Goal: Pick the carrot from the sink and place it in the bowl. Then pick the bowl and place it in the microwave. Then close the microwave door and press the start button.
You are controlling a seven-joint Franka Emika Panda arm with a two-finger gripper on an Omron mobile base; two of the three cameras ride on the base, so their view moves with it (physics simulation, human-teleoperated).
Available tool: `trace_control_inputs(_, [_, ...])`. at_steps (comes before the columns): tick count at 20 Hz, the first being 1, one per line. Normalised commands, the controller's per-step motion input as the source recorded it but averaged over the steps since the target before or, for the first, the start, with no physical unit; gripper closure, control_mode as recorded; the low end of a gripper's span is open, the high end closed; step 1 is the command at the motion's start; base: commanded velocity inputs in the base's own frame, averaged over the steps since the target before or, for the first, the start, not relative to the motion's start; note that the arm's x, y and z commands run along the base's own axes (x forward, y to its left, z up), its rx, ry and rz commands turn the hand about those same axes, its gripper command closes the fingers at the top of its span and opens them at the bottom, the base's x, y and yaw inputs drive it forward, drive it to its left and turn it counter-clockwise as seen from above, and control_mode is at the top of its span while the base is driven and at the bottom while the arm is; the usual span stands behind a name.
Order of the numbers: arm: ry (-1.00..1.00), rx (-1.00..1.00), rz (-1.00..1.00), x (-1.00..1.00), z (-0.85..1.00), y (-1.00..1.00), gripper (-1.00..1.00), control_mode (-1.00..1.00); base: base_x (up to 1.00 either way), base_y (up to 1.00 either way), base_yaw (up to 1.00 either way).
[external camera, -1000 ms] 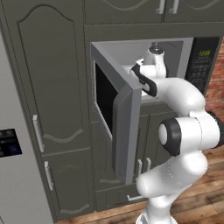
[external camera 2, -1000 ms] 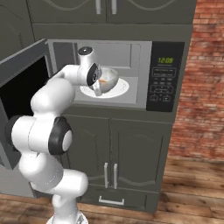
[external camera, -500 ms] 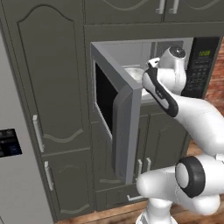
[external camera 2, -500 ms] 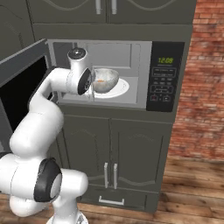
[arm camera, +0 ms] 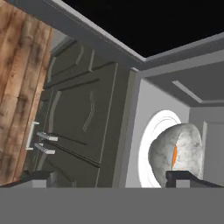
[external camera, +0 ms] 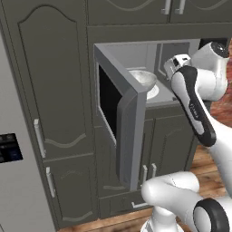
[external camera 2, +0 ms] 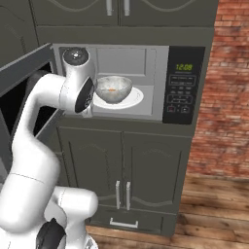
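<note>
The pale bowl (external camera 2: 113,89) stands on the white turntable plate (external camera 2: 133,99) inside the microwave (external camera 2: 182,85). A sliver of the orange carrot (arm camera: 174,155) shows inside the bowl (arm camera: 177,153). My gripper (arm camera: 107,177) is open, its two fingertips wide apart with nothing between them. It hangs just outside the left front of the oven cavity, apart from the bowl. In the right base view my hand (external camera 2: 83,95) is left of the bowl. The microwave door (external camera: 124,122) stands swung wide open to the left, and the bowl (external camera: 142,78) shows behind its edge.
Dark grey cabinet doors (external camera 2: 121,170) with silver handles sit below the microwave, and tall cabinets (external camera: 54,90) stand to its left. A fridge panel (external camera: 9,149) is at the far left. A brick wall (external camera 2: 223,87) and wooden floor (external camera 2: 214,209) lie to the right.
My hand has drawn back out of the microwave cavity, moving left and away from the bowl, with its fingers spreading slightly wider. The bowl with the carrot stays on the turntable.
</note>
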Motion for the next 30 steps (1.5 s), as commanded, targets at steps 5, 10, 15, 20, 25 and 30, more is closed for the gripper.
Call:
trace_control_inputs(5, [-0.07,0.10,0.12,-1.00,0.49,0.00,-1.00,-1.00,0.00,0.00,0.00])
trace_control_inputs(10, [-0.17,0.01,0.10,-1.00,0.20,0.19,-1.00,-1.00,0.00,0.00,0.00])
trace_control_inputs(15, [-0.29,0.00,0.01,-1.00,0.33,0.38,-1.00,-1.00,0.00,0.00,0.00])
trace_control_inputs(20, [-0.24,0.00,0.00,-1.00,0.67,0.26,-1.00,-1.00,0.00,0.00,0.00])
trace_control_inputs(25, [-0.10,0.00,0.00,-1.00,0.36,0.24,-1.00,-1.00,0.00,0.00,0.00])
trace_control_inputs(30, [0.01,-0.01,0.00,-1.00,0.04,0.32,-1.00,-1.00,0.00,0.00,0.00])
